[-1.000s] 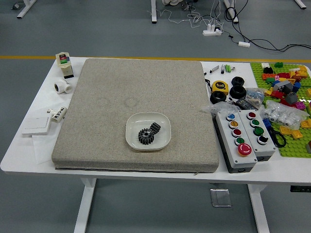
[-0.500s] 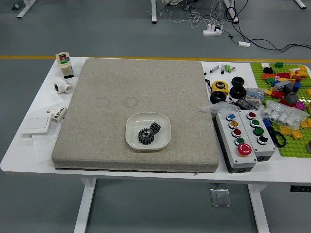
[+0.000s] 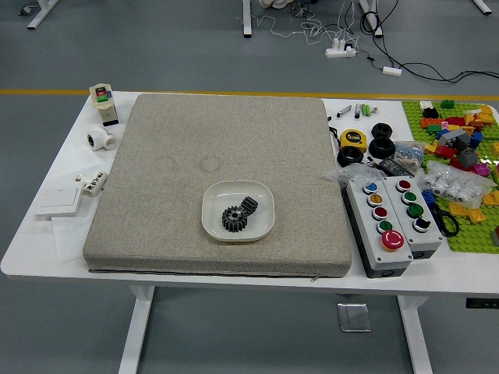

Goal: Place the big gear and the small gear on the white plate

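Note:
The white plate [image 3: 260,223] lies on the beige padded mat, a little below its middle. Inside it rests the big gear [image 3: 235,219], black and toothed. Touching or nearly touching its upper right side, the small gear [image 3: 249,205] is also in the plate and appears tilted. Neither of my hands shows in the head view.
The thick beige mat [image 3: 171,179] covers much of the white table [image 3: 47,261]. Right of it stand two button boxes [image 3: 386,257], a yellow tape measure [image 3: 353,140], black wheels, plastic bags and a green brick board [image 3: 472,243]. Small white items line the left side.

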Motion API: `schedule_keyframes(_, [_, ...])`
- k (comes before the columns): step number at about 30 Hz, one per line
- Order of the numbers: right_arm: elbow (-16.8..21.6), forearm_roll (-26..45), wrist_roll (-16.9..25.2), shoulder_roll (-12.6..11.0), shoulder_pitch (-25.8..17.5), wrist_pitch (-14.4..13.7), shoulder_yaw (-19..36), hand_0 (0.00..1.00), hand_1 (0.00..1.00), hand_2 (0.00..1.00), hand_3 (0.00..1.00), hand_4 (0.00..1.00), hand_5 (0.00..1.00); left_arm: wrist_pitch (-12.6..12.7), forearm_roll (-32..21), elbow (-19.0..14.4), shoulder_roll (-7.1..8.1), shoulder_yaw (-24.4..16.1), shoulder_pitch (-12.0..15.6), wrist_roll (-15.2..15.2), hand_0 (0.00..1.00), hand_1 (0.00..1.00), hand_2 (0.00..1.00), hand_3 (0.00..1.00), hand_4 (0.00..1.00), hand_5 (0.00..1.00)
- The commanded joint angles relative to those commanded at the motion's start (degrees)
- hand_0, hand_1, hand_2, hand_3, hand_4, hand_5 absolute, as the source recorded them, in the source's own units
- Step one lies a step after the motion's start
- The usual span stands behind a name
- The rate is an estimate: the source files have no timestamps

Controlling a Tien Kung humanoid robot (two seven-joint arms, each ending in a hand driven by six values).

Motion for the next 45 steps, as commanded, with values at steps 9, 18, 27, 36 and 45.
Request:
schedule_keyframes(9, [-0.05,0.48,0.12,0.15,0.15,-0.02,0.06,0.656,0.699,0.776,0.624,0.804,0.713,-0.07,0.11,0.00,0.02,0.22,-0.59,-0.01,0.725,0.895,0.930,0.846,0.986,0.875])
schedule_keyframes(18, [-0.15,0.97,0.15,0.21,0.12,-0.06,-0.81,0.656,0.698,0.776,0.624,0.802,0.711,-0.01,0.10,-0.05,0.13,-0.19,-0.77,-0.13,0.725,0.895,0.930,0.846,0.986,0.875])
schedule_keyframes(27, [-0.18,0.37,0.07,0.26,-0.08,-0.06,-0.41,0.656,0.698,0.775,0.623,0.802,0.710,-0.05,0.08,-0.04,-0.02,-0.52,-0.33,-0.15,0.725,0.895,0.931,0.846,0.986,0.875])
schedule_keyframes(36, [-0.20,0.06,0.12,0.22,0.10,-0.04,0.10,0.656,0.698,0.775,0.622,0.801,0.710,-0.14,0.10,-0.17,-0.16,-1.23,-0.40,-0.22,0.725,0.895,0.931,0.846,0.986,0.875])
schedule_keyframes(45, [-0.25,0.14,0.17,0.29,-0.01,-0.07,0.02,0.656,0.698,0.774,0.622,0.800,0.710,-0.13,0.17,-0.40,-0.27,-1.51,-0.24,-0.24,0.725,0.896,0.932,0.846,0.986,0.875])
